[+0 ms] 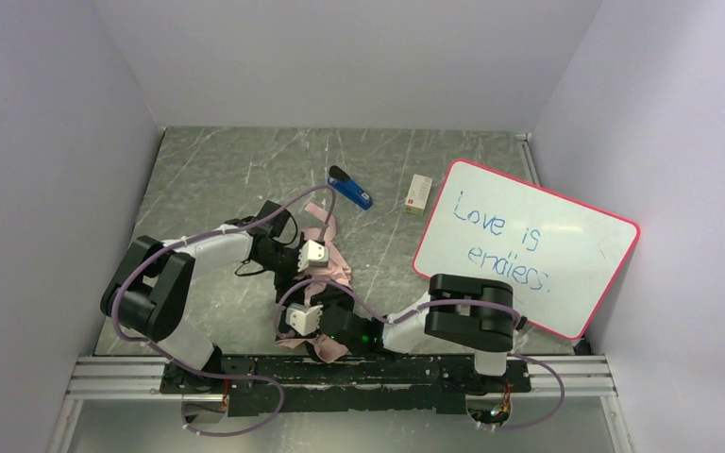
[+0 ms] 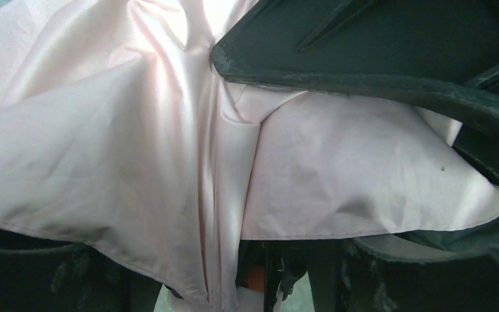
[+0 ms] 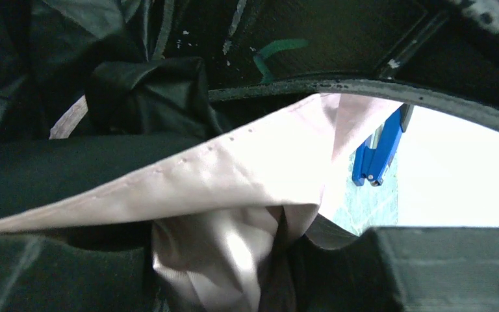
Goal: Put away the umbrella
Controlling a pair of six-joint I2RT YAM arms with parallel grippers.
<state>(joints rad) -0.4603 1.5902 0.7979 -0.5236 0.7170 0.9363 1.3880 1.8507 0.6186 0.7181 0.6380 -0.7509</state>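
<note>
Top external view: the umbrella (image 1: 338, 267) lies half-collapsed on the table (image 1: 208, 179) near its front edge, a rumpled heap of pale pink fabric wedged between the heads of the 2 arms. On this evidence the job looks no more than midway: the canopy is down but loose, neither rolled nor strapped, and not stowed anywhere. Gathering the folds, binding them and putting the bundle away all appear to remain.

The left arm reaches in from its base with elbow raised, its left gripper (image 1: 310, 262) pointing down and inward onto the far part of the heap. The right arm doubles back low across the front, its right gripper (image 1: 304, 307) at the near part.

Left wrist view shows pink cloth filling the space between dark fingers (image 2: 377, 71), but whether they pinch it cannot be told. Right wrist view shows the fingers (image 3: 338, 88) partly closed with a bunch of fabric caught between them, and the blue stapler (image 3: 378, 153) beyond.
</note>
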